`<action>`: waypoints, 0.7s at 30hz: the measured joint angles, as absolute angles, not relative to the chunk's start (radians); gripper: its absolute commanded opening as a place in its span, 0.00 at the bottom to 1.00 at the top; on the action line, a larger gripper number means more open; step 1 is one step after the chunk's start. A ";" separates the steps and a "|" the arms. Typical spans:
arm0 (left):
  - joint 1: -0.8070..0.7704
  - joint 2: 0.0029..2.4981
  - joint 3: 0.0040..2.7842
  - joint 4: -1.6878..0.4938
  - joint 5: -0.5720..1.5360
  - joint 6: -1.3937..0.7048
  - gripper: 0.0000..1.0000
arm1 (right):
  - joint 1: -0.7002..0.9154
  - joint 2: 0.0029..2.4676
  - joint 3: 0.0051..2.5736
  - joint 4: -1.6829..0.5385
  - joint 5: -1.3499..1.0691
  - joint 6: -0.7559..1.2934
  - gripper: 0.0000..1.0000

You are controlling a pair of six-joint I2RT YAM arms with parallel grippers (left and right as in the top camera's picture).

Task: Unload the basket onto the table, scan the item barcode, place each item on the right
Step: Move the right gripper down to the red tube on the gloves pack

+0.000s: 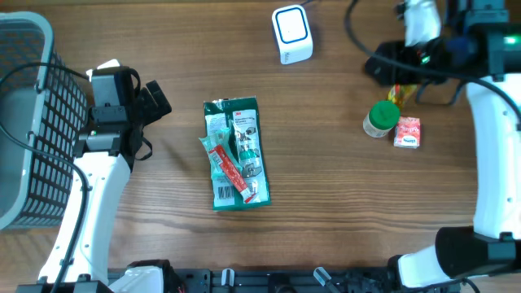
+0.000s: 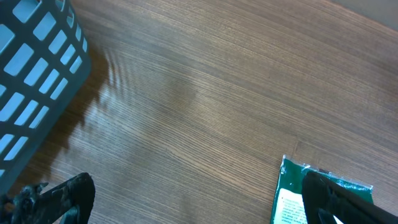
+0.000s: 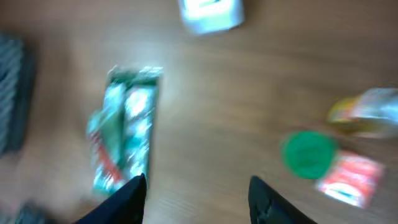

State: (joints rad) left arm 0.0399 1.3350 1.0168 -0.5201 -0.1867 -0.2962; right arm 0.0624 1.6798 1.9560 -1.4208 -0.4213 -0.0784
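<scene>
Nearest the lower edge of the overhead frame, a flat green plastic packet [image 1: 235,152] with a red strip across it is seen lying on the brown wooden table [image 1: 326,212]. Its white barcode label [image 1: 223,192] is turned up at its lower end. Left of it, well apart, the left gripper [image 1: 156,99] is held with its black fingers [image 2: 65,194] spread wide and nothing between them. A grey mesh plastic basket [image 1: 24,122] is set at the left edge. At the right, a green-lidded round jar [image 1: 380,118] and a small red-and-white pack [image 1: 408,132] are placed side by side. The right gripper [image 3: 198,199] is held above the table, its jaws apart and empty. Farthest, at the top edge, a white box-shaped scanner [image 1: 292,34] is stood.
</scene>
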 measured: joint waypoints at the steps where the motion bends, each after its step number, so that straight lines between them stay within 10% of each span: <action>1: 0.040 1.335 1.017 -0.521 -0.187 -0.296 1.00 | 0.099 1.685 1.925 -1.432 -0.467 -0.110 0.52; 21: 0.040 1.335 1.017 -0.521 -0.187 -0.296 1.00 | 0.918 1.703 1.074 -0.525 -0.233 -0.159 0.48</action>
